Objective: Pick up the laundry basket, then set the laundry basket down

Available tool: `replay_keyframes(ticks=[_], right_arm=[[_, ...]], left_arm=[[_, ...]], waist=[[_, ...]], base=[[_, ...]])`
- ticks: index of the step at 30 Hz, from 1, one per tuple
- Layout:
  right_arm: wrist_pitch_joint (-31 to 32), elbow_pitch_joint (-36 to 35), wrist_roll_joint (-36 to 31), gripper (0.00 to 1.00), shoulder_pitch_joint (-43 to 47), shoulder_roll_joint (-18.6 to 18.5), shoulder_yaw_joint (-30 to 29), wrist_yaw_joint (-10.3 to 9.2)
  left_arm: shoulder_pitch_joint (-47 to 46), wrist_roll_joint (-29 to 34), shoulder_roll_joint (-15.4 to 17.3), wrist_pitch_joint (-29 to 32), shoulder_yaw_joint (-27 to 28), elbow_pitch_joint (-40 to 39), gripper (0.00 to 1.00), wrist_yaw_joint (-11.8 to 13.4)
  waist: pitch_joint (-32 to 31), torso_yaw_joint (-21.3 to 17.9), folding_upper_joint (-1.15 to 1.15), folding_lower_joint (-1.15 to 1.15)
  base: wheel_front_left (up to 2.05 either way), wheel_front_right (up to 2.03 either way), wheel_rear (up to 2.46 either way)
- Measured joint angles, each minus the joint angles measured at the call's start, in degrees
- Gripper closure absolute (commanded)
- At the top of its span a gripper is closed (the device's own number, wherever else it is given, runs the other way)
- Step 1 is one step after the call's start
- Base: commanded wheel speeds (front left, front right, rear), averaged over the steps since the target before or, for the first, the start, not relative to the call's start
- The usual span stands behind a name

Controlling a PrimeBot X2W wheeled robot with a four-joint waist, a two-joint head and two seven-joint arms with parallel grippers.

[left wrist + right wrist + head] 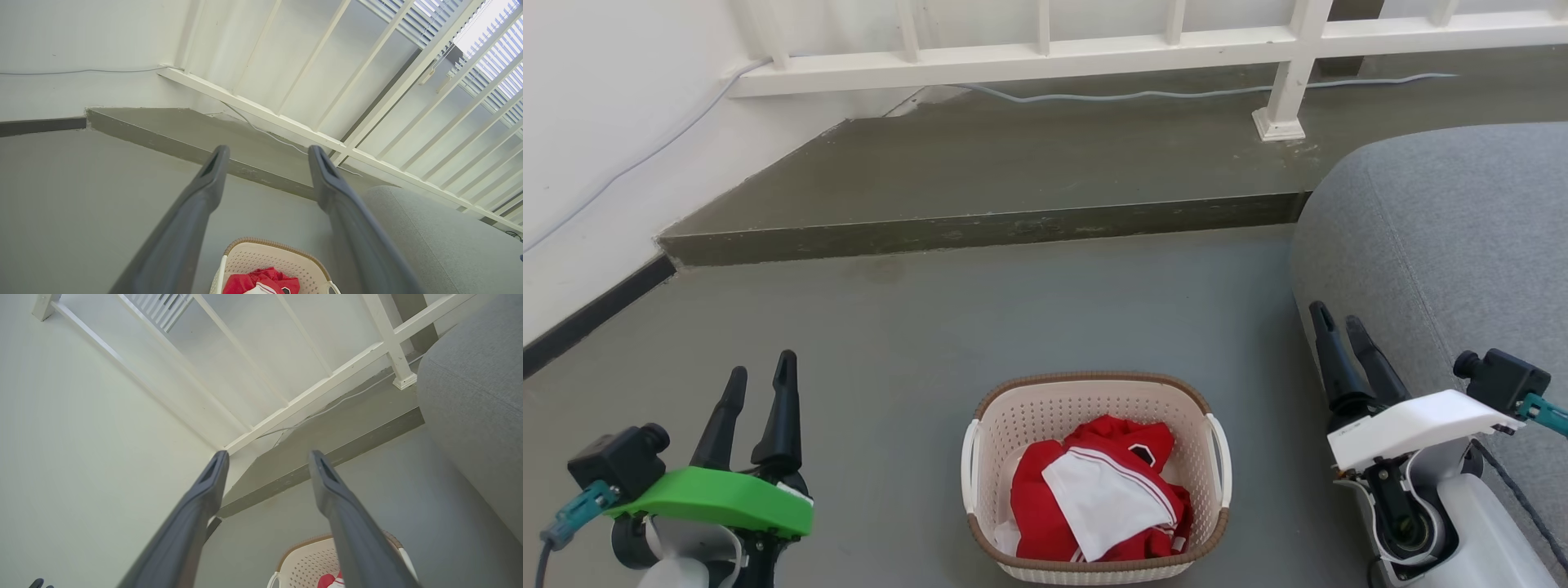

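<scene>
I am looking down at the basket (1086, 412), which is sitting on the grey floor (915, 327) right in front of me, roughly midway between my two arms and touching neither. It is holding red clothes (1045, 498) with a white piece (1107, 498) lying on top. My left gripper (762, 365) is hanging well to the basket's left, its fingers standing apart with nothing between them. The left wrist view is showing the same wide gap, with the basket's far rim peeking in below it. My right gripper (1337, 315) is hovering off to the basket's right, in front of a grey cushion (1445, 237). Its fingers are also parted and carrying nothing. Beyond the basket the floor is running up to a low step (980, 229), and past that a white railing (1045, 61) is standing, with a pale cable (1135, 94) trailing along its foot.
</scene>
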Motion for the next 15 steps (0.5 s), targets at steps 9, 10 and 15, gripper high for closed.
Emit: replay_keyframes(ticks=[9, 10, 15], right_arm=[[-1.8, -0.5, -7.3, 0.00, -0.2, 0.2, 0.8, -1.24], [-2.0, -0.5, -8.1, 0.00, -0.3, 0.2, 0.9, -1.29], [-2.9, -0.8, -12.0, 0.00, -0.8, 0.3, 1.5, -1.31]], left_arm=[[0.0, 7.7, -0.9, -1.7, -0.2, -1.7, 0.00, 0.4], [0.0, 8.7, -1.0, -2.1, -0.2, -1.8, 0.00, 0.4], [0.0, 12.8, -1.0, -3.2, -0.3, -2.3, 0.00, 0.4]], waist=[[0.1, 0.0, 0.00, 0.00], [0.1, 0.0, 0.00, 0.00], [0.2, 0.1, 0.00, 0.00]], base=[[0.00, 0.00, 0.00], [0.00, 0.00, 0.00], [0.00, 0.00, 0.00]])
